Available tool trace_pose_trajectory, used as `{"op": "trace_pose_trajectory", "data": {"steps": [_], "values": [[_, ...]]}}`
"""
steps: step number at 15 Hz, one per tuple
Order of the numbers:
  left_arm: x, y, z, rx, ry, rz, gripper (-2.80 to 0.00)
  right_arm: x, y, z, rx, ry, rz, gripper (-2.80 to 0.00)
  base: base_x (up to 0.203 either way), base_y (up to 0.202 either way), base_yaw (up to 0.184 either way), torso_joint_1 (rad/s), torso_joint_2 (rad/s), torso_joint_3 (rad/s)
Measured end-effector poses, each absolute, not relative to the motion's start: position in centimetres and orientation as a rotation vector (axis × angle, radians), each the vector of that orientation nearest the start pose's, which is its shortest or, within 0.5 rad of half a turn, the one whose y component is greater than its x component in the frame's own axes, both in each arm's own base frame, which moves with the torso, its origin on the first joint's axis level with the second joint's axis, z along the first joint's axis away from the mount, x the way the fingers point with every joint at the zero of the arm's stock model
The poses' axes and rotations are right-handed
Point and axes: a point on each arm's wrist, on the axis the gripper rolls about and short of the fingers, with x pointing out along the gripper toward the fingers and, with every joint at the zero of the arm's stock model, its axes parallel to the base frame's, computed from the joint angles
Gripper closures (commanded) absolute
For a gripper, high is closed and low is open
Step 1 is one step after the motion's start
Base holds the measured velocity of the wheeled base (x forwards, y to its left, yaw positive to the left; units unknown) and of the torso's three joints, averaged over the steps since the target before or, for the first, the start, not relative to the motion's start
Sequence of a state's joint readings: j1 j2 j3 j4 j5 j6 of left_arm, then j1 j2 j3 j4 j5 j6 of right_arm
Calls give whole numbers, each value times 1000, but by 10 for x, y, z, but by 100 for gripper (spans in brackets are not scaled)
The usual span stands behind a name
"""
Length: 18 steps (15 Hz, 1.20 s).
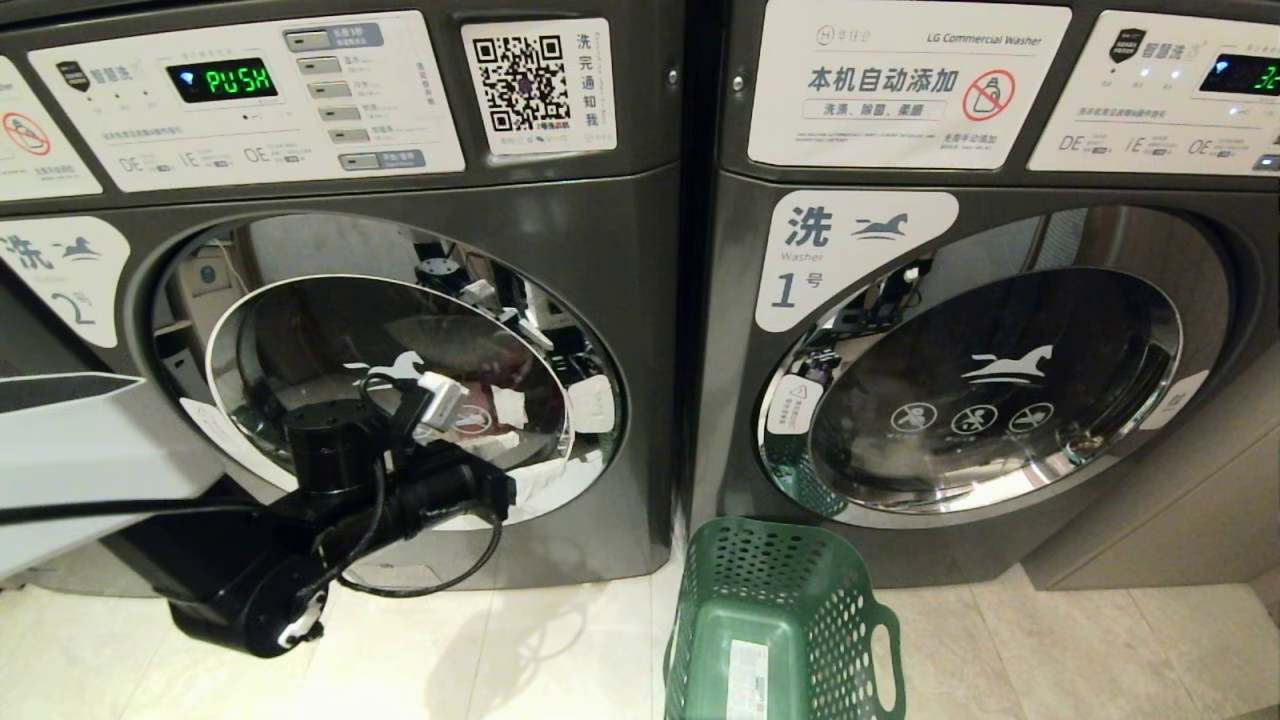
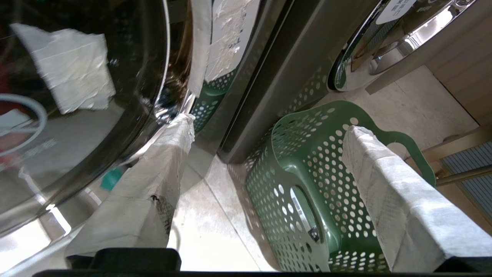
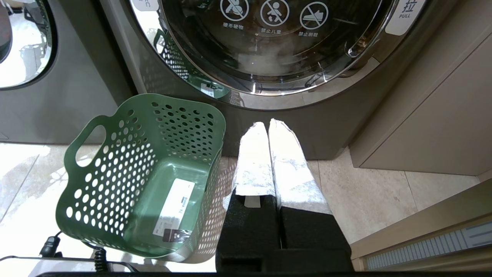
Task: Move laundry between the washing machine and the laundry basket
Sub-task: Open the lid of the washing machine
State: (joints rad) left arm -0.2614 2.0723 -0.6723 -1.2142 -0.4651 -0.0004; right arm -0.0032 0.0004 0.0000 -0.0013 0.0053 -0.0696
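The washing machine (image 1: 600,250), numbered 2, stands at the left with its round glass door (image 1: 300,340) shut. A red patch of laundry (image 2: 7,80) shows dimly behind the glass. My left gripper (image 1: 525,488) is low at the door's right edge and open wide with nothing in it. One taped finger (image 2: 173,146) lies against the chrome rim, the other (image 2: 388,192) is over the basket side. The green laundry basket (image 1: 850,600) stands empty on the floor between the two machines. My right gripper (image 3: 268,124) hangs shut beside the basket (image 3: 96,169), holding nothing.
Washer number 1 (image 1: 1000,380) stands at the right, door shut. A beige cabinet panel (image 3: 434,115) borders it on the far right. Pale floor tiles (image 1: 560,650) run in front of both machines. A black cable (image 1: 440,580) loops under my left arm.
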Motion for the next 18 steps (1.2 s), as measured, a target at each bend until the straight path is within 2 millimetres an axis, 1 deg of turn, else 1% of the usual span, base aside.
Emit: {"op": "trace_pose_trajectory", "data": {"steps": [5,10,15,18], "values": [[361,-114,73,-20,152,-801,-280,-23,0,76,-69,-1,3,0,0,0,0,0,0,0],[384,-121,66,16,67,-777,-280,-23,0,76,-69,-1,2,0,0,0,0,0,0,0],[392,-123,59,38,-9,-773,-280,-23,0,76,-70,-1,3,0,0,0,0,0,0,0],[397,-125,54,28,-19,-790,-280,-23,0,76,-70,-1,2,0,0,0,0,0,0,0]]}}
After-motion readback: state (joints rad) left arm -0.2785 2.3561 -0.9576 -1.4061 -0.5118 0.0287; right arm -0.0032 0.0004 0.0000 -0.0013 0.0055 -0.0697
